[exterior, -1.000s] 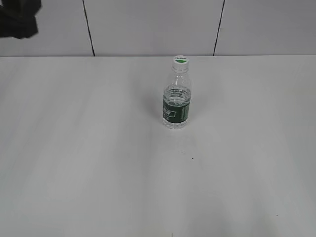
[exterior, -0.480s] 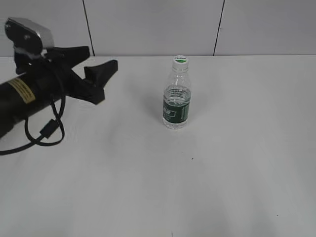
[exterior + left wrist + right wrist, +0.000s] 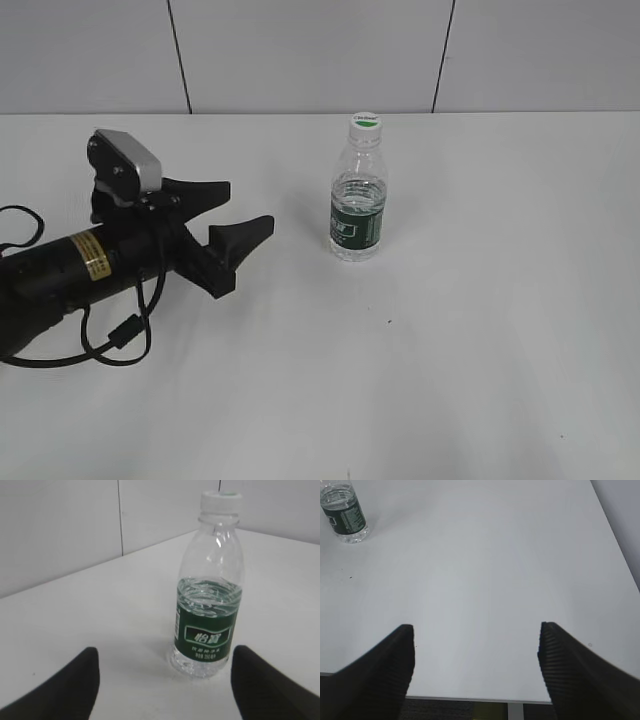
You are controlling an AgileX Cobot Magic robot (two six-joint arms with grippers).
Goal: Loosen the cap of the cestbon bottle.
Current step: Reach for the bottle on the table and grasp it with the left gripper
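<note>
The cestbon bottle (image 3: 358,205) stands upright near the middle of the white table (image 3: 450,330), clear, partly filled, with a dark green label. Its white cap (image 3: 366,123) with a green mark sits on the neck. My left gripper (image 3: 240,210) is open and empty, low over the table to the bottle's left, jaws pointing at it. In the left wrist view the bottle (image 3: 209,605) and cap (image 3: 221,500) stand just ahead of the open jaws (image 3: 165,655). My right gripper (image 3: 476,630) is open and empty, out of the exterior view; the bottle (image 3: 345,512) shows far off at the top left.
A grey panelled wall (image 3: 320,50) runs behind the table. The table's near edge (image 3: 485,699) lies under the right gripper, and its right edge (image 3: 620,545) shows in the right wrist view. A cable (image 3: 110,340) loops by the left arm.
My left arm has come in from the left, moved lower and closer to the bottle, its jaws open throughout. The bottle has not moved.
</note>
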